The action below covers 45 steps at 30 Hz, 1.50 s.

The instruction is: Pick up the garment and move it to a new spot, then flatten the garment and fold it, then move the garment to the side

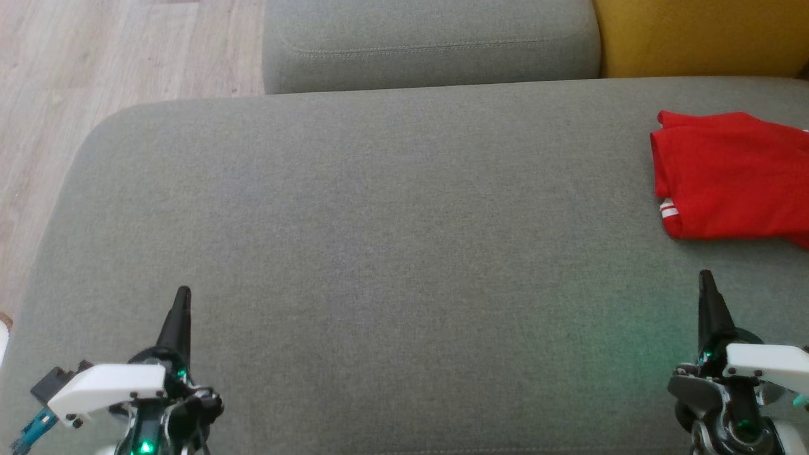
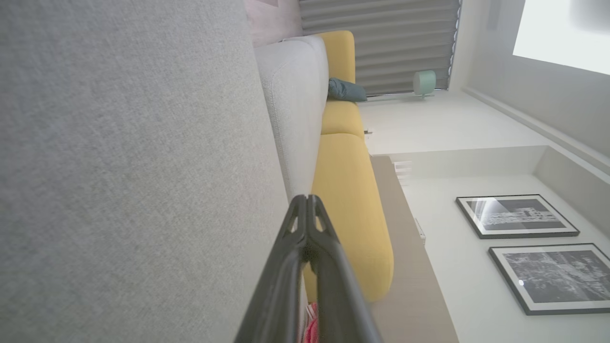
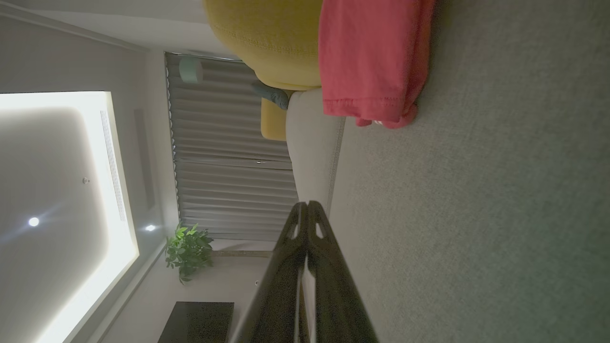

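Left fingers [image 1: 179, 319] pressed together, empty. Right fingers [image 1: 709, 306] likewise, holding nothing. Garment [image 1: 733, 174] lies folded on the sofa [image 1: 379, 208], ahead of Right fingers, not touching, and well off to the right of Left fingers.

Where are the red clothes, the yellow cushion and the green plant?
red garment [image 1: 733, 177]: head view, middle of the cloth.
yellow cushion [image 1: 701, 35]: head view, its fabric face.
green plant [image 3: 188, 250]: right wrist view, its leaves.
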Tool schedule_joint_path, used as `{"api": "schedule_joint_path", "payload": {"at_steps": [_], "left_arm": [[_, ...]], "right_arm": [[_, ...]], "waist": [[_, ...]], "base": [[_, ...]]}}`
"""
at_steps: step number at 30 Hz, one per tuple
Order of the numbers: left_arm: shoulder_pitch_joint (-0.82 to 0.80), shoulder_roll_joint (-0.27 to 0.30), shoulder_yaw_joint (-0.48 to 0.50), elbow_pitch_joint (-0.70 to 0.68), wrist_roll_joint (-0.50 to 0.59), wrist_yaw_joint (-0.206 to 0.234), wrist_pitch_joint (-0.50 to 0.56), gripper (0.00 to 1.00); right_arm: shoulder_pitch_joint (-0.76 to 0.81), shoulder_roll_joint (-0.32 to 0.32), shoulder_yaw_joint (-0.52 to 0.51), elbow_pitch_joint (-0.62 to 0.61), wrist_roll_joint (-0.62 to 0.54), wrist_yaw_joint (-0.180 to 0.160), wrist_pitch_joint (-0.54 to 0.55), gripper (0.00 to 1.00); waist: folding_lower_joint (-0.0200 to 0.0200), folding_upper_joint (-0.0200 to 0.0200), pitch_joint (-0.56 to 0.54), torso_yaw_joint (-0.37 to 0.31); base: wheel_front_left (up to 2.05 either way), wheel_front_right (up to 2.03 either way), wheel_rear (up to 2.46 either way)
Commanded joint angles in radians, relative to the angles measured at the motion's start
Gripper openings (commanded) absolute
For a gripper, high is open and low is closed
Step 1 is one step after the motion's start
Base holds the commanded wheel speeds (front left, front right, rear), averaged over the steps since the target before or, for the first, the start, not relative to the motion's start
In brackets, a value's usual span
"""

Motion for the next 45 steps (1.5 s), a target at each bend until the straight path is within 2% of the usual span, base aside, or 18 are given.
{"api": "schedule_joint_path", "payload": {"at_steps": [1, 10, 45], "left_arm": [[-0.063, 0.013, 0.042, -0.036, -0.022, -0.011, 0.008, 0.00], [-0.072, 0.012, 0.072, -0.037, -0.127, -0.032, 0.038, 0.00], [-0.072, 0.006, 0.081, -0.036, -0.121, -0.032, 0.045, 0.00]], "right_arm": [[-0.052, -0.005, 0.012, -0.043, 0.024, 0.006, 0.010, 0.00], [-0.056, -0.005, -0.002, -0.047, 0.136, 0.007, 0.033, 0.00], [-0.056, -0.005, -0.002, -0.047, 0.136, 0.007, 0.033, 0.00]], "waist": [[0.0000, 0.0000, 0.000, 0.000], [0.0000, 0.0000, -0.001, 0.001], [0.0000, 0.0000, -0.001, 0.001]], "base": [[0.00, 0.00, 0.00], [0.00, 0.00, 0.00], [0.00, 0.00, 0.00]]}}
